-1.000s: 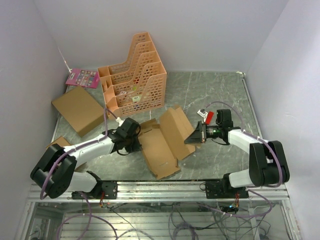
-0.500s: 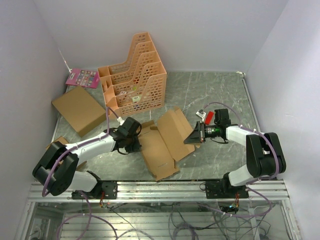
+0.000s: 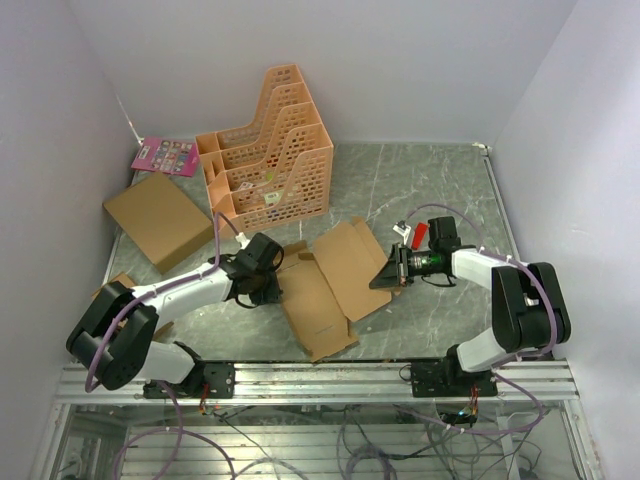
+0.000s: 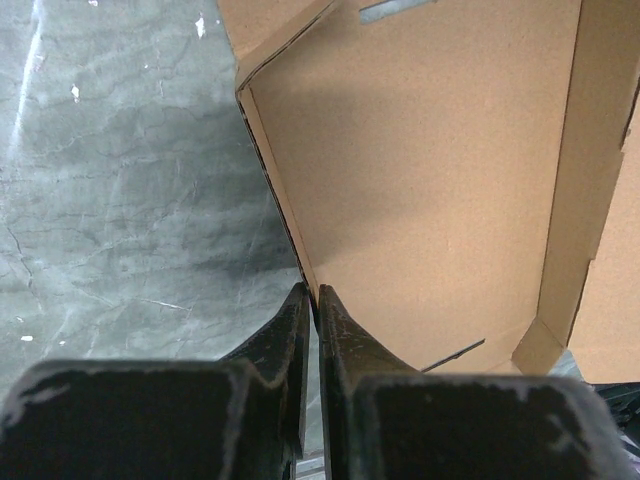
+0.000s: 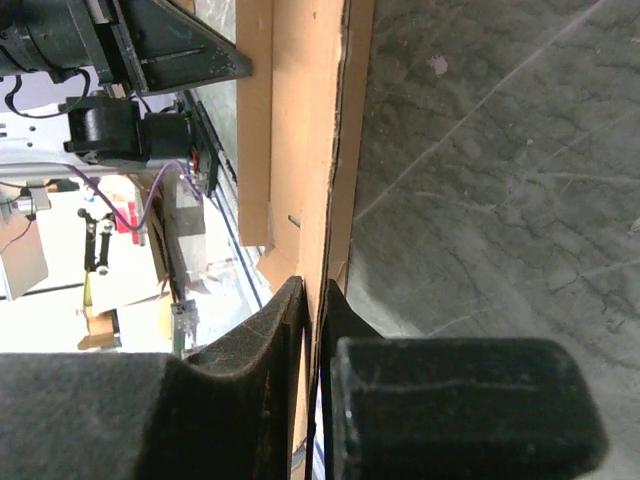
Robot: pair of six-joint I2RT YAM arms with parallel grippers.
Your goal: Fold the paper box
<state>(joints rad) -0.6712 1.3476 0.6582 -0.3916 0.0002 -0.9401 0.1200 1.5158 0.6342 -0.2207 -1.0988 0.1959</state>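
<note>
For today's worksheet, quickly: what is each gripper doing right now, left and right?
Left gripper: closed, pinching a raised wall edge of the paper box.
Right gripper: closed on a flap edge of the paper box.

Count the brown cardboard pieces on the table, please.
3: the unfolded box in the middle, a flat box at the left edge, and a smaller piece nearer, partly hidden by the left arm. More could be hidden.
</note>
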